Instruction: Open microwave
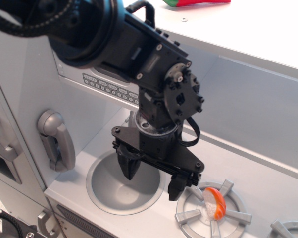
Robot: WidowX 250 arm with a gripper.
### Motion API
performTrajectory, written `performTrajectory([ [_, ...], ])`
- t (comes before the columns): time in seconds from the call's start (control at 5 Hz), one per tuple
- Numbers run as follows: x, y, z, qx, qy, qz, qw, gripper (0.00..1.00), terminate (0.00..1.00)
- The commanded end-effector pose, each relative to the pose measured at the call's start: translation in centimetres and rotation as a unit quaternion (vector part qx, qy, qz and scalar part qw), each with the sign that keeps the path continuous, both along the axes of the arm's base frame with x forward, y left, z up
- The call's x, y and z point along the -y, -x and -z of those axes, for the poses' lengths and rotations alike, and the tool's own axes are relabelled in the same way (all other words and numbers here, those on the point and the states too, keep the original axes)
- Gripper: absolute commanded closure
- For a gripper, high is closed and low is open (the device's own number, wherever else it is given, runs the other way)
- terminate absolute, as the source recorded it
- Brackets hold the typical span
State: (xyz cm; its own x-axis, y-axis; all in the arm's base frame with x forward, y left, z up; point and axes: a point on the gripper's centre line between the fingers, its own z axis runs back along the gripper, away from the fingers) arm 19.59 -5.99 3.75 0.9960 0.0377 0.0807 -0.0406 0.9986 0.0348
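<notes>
empty gripper [153,179], fingers spread, hangs over the sink [109,191]; the microwave [107,88] lies up behind it, toward the bench's back-left corner, handle hidden.

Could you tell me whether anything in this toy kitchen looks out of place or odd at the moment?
One thing stands out: an orange-and-white round object sits directly on the stove burner, with no pan under it. The sink and telephone handset look normal.
</notes>
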Motion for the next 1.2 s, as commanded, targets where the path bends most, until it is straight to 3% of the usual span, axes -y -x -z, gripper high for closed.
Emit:
performTrajectory([
  [0.0, 0.0, 0.0, 0.0, 0.000, 0.000, 0.000, 1.0000, 0.00, 0.00],
  [0.2, -2.1, -2.2, -3.5, 0.028, 0.013, 0.008, 0.9995, 0.00, 0.00],
  [0.6, -4.5, -5.6, -7.4, 0.097, 0.030, -0.001, 0.9948, 0.00, 0.00],
  [1.0, -4.7, -8.5, -8.2, 0.131, 0.011, -0.003, 0.9914, 0.00, 0.00],
])
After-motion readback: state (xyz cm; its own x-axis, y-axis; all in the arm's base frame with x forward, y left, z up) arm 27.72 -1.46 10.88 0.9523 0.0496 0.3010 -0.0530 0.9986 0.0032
